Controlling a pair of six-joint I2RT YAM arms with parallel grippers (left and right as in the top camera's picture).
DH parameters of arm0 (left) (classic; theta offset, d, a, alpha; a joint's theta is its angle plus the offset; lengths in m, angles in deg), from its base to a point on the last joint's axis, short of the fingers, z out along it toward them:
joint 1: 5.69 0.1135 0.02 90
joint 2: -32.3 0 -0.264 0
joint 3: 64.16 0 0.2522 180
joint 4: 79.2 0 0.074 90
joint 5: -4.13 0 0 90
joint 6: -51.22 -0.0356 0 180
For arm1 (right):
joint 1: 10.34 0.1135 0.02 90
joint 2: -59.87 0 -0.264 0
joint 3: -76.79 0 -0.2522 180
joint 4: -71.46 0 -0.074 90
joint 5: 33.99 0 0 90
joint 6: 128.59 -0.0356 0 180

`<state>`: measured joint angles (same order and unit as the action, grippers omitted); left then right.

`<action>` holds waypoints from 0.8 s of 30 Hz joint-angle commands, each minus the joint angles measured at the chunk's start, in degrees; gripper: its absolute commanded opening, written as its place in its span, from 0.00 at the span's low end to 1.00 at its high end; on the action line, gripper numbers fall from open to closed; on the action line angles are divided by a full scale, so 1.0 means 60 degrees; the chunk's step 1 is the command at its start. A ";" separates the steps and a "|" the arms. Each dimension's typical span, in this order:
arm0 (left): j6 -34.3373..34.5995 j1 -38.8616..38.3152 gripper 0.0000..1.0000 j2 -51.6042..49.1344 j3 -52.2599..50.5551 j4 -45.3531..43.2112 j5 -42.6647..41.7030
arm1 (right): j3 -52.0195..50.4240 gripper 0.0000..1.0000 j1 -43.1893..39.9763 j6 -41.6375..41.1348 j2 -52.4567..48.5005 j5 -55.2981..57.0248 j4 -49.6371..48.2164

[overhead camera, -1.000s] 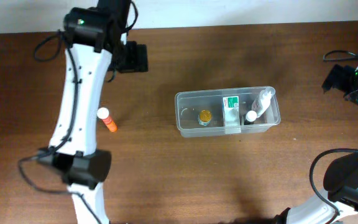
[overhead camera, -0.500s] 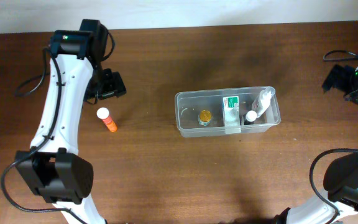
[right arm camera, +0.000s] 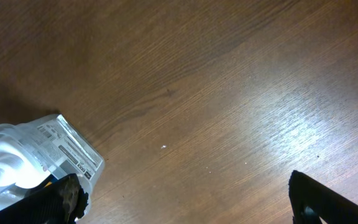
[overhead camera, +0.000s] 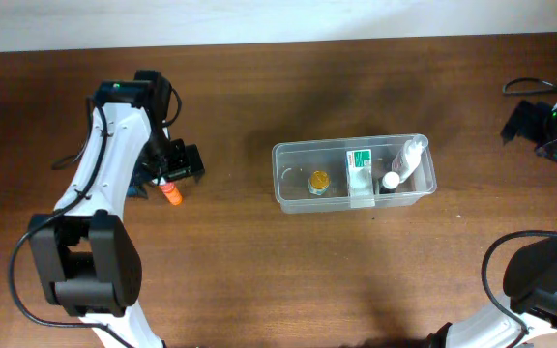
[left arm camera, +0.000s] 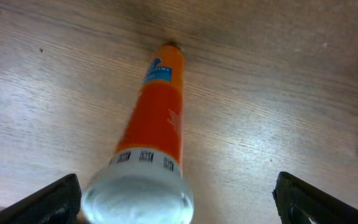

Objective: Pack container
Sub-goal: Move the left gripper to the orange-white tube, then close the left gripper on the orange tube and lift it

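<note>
The wooden table (overhead camera: pixel 259 271) is carrying the whole scene, with two white-and-black arms reaching over it from the near edge. The left arm (overhead camera: pixel 114 145) is bending in over the table's left half, and its left gripper (overhead camera: pixel 164 176) is hovering directly above an orange tube (left arm camera: pixel 157 118) with its jaws spread wide. In the left wrist view, the fingers are flanking the tube without touching it. The right gripper (right arm camera: pixel 188 205) is hanging at the far right edge of the table, its jaws likewise spread wide and nothing lying between them.

The container (overhead camera: pixel 288 193), a clear rectangular tub, is sitting between the two grippers. It is well apart from both, off to the right of the left gripper.

Inside the container, a white-and-green box (overhead camera: pixel 360 169) is standing near the middle. A white bottle (overhead camera: pixel 404 162) is leaning at the end nearer the right gripper, and a small gold-capped jar (overhead camera: pixel 318 181) is resting at the end nearer the left gripper.

One end of the container is showing at the left edge of the right wrist view. The tube's white cap (left arm camera: pixel 138 196) is pointing back toward the left gripper's camera.
</note>
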<state>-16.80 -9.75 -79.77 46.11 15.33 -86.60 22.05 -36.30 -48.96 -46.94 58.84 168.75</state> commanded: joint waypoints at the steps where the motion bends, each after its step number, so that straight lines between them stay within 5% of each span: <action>1: -0.0182 0.0036 0.99 0.0178 -0.0153 -0.0386 -0.0200 | 0.0011 0.98 -0.0062 -0.0040 0.0047 0.0113 0.0000; 24: -0.0608 0.0080 0.91 -0.0073 -0.0710 -0.1220 0.0262 | 0.0011 0.98 -0.0062 -0.0040 0.0047 0.0113 0.0000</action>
<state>-19.75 -9.72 -79.77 42.07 8.84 -86.08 22.05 -36.30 -48.91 -46.94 58.82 168.75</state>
